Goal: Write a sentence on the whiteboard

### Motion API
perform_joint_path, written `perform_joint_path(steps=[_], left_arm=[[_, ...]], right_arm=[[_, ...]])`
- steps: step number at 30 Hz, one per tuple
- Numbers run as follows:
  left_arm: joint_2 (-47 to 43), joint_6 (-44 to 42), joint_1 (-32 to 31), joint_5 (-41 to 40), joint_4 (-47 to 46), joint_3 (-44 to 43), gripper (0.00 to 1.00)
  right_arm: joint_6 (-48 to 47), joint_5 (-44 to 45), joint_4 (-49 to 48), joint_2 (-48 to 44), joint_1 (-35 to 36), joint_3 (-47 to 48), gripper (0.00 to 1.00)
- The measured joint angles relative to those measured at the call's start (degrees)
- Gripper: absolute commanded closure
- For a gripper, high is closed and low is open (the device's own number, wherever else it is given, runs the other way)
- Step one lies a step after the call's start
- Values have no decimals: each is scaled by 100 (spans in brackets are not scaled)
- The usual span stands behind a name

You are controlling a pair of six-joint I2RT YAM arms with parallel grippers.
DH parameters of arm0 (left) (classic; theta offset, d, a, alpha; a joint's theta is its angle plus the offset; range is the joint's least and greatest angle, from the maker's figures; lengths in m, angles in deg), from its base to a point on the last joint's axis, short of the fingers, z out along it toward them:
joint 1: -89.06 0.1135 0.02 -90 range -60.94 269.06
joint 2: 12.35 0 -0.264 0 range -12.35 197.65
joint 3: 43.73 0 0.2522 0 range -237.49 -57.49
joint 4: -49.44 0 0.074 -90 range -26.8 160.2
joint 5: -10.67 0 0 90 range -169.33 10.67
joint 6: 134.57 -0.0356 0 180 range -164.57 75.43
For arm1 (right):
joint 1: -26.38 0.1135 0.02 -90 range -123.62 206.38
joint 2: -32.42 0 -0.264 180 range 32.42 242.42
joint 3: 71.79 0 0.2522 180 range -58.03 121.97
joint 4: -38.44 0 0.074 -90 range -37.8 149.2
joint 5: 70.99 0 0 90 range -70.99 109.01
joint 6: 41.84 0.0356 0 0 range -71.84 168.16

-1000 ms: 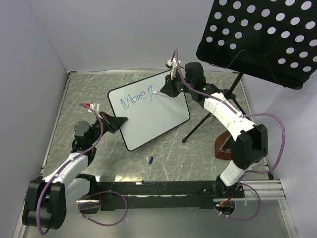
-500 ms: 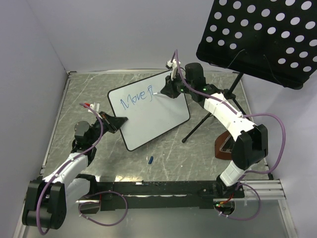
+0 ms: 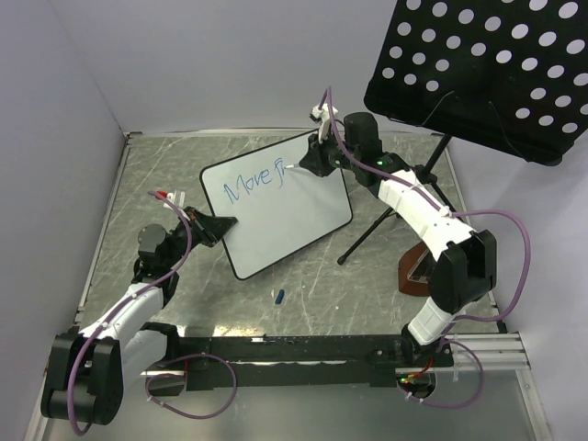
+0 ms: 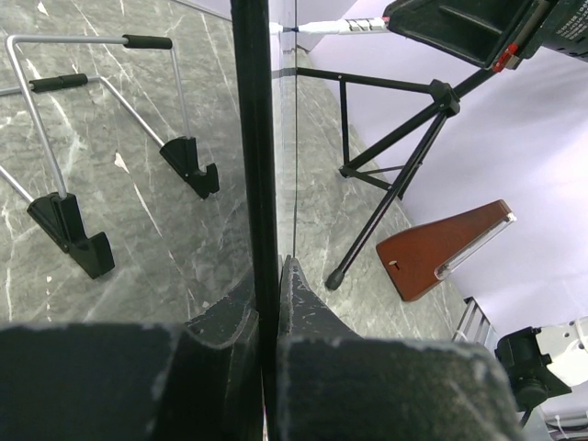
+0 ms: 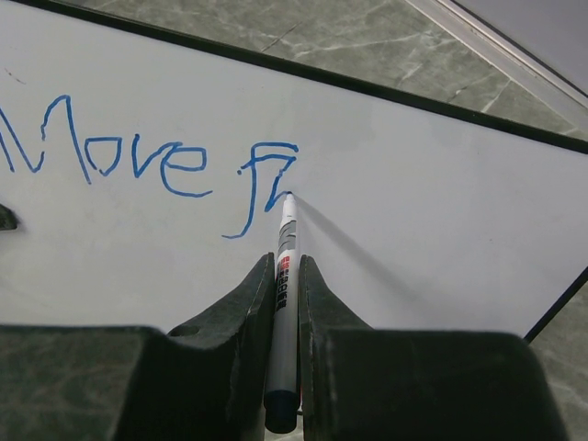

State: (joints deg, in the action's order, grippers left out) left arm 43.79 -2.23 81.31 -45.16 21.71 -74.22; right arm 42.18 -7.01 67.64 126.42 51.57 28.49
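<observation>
Remote view from my station: my left end effector (image 4: pixel 268 276) is clenched on the thin black rim of the whiteboard (image 3: pixel 285 216), gripping its left-hand edge. I cannot tell whether the whiteboard's far side rests on the marbled desk (image 3: pixel 156 165). My right end effector (image 5: pixel 286 266) is clamped around a white marker (image 5: pixel 284 312), whose tip touches the whiteboard's face. The sentence (image 5: pixel 147 161) reads "Move" in blue, followed by a few strokes of a second word, along the whiteboard's far edge. The marker tip sits just right of those strokes. A small blue cap (image 3: pixel 278 296) lies on the desk near the whiteboard's near corner. To the whiteboard's right stand a black tripod (image 3: pixel 367 231) carrying a perforated panel (image 3: pixel 478 73), and a brown wedge-shaped object (image 4: pixel 441 253).
</observation>
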Motion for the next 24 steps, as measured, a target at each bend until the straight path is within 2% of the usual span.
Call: perform_joint_path(steps=[10, 24], left_arm=[[0, -2, 0, 2, -2, 0, 99], [-4, -17, 0, 11, -4, 0, 99]], right_arm=[[37, 136, 0, 11, -2, 59, 100], [52, -404, -79, -264, -195, -2, 100]])
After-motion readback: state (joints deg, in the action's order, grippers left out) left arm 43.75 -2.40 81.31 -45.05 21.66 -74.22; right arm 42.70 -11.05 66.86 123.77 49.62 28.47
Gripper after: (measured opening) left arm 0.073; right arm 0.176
